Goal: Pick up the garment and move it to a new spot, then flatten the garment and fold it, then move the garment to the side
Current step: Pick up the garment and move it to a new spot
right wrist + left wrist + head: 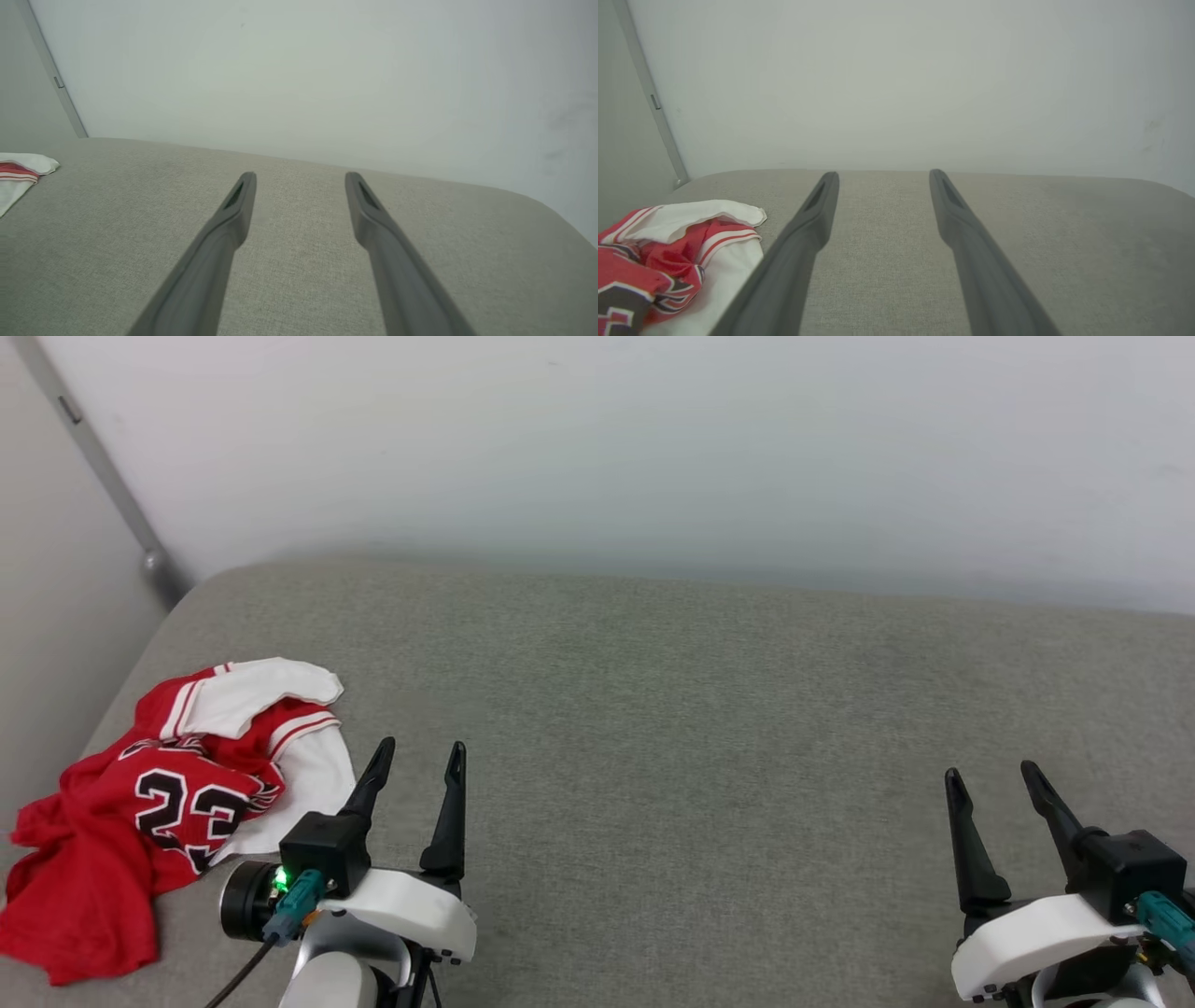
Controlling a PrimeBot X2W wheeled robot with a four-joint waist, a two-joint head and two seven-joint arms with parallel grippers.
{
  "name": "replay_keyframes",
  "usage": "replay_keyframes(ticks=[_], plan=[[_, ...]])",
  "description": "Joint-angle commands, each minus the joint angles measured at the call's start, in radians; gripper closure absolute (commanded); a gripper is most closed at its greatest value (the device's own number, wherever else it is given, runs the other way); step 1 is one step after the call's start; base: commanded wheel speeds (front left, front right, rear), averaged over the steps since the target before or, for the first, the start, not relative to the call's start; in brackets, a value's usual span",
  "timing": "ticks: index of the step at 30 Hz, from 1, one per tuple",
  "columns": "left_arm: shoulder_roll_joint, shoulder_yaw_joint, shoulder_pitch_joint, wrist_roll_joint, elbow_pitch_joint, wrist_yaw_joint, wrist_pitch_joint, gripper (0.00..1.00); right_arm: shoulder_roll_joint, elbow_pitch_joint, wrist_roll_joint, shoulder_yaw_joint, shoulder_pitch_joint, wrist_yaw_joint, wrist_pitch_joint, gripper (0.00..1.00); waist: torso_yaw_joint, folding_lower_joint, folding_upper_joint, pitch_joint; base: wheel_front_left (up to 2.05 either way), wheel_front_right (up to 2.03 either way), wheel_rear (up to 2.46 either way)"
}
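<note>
The garment (159, 803) lies crumpled at the near left of the grey cushioned surface (709, 728), red with white sleeves and a black "23" facing up. My left gripper (420, 751) hovers just right of it, open, with nothing between its fingers. In the left wrist view the garment (672, 252) bunches at the lower left beside my left finger (803, 242). My right gripper (991, 775) stands open far to the right, empty. A white sleeve edge of the garment (18, 175) peeks in at the left of the right wrist view.
A pale wall (653, 448) rises behind the surface. A grey metal strip (103, 476) runs down the wall at the far left corner. The surface's left edge (121, 691) drops off close to the garment.
</note>
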Motion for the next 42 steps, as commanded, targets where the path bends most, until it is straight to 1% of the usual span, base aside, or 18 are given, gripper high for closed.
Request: replay_keyframes(ticks=[1,9,10,18,23,28,33,38,42], plan=[[0.001,0.005,-0.007,-0.003,0.006,0.004,-0.002,0.00,0.003,-0.002,0.002,0.000,0.004,0.000,0.000,0.00,0.043,-0.0001,-0.0001,0.000,0.00,0.00,0.00],[0.007,0.038,-0.010,-0.013,0.013,0.019,-0.002,0.00,0.003,0.008,0.008,0.029,-0.021,0.000,-0.001,0.00,0.197,-0.0001,-0.0001,0.004,0.00,0.00,0.00],[0.007,0.038,-0.010,-0.013,0.013,0.019,-0.002,0.00,0.003,0.008,0.008,0.029,-0.021,0.000,-0.001,0.00,0.197,-0.0001,-0.0001,0.004,0.00,0.00,0.00],[0.013,0.076,0.005,-0.022,0.001,0.030,-0.002,0.00,0.002,0.017,0.028,0.070,-0.046,0.000,-0.010,0.00,0.320,-0.0001,-0.0001,0.010,0.00,0.00,0.00],[0.013,0.089,0.015,-0.023,-0.007,0.034,-0.002,0.00,0.002,0.023,0.032,0.089,-0.058,0.000,-0.014,0.00,0.365,-0.0001,-0.0001,0.013,0.00,0.00,0.00],[0.014,0.093,0.011,-0.023,-0.005,0.025,-0.002,0.00,0.002,0.031,0.039,0.099,-0.064,0.000,-0.018,0.00,0.382,-0.0001,-0.0001,0.017,0.00,0.00,0.00],[0.013,0.100,0.003,-0.025,-0.003,0.027,-0.002,0.00,0.002,0.041,0.038,0.109,-0.074,0.000,-0.016,0.00,0.377,-0.0001,-0.0001,0.021,0.00,0.00,0.00],[0.023,0.105,-0.029,-0.016,-0.001,0.032,-0.002,0.00,0.002,0.042,0.028,0.120,-0.086,0.000,-0.009,0.00,0.353,-0.0001,-0.0001,0.036,0.00,0.00,0.00],[0.043,0.113,-0.102,-0.034,0.012,0.016,0.011,0.00,0.002,0.028,0.016,0.132,-0.114,0.000,0.004,0.00,0.309,-0.0001,-0.0001,0.080,0.00,0.00,0.00]])
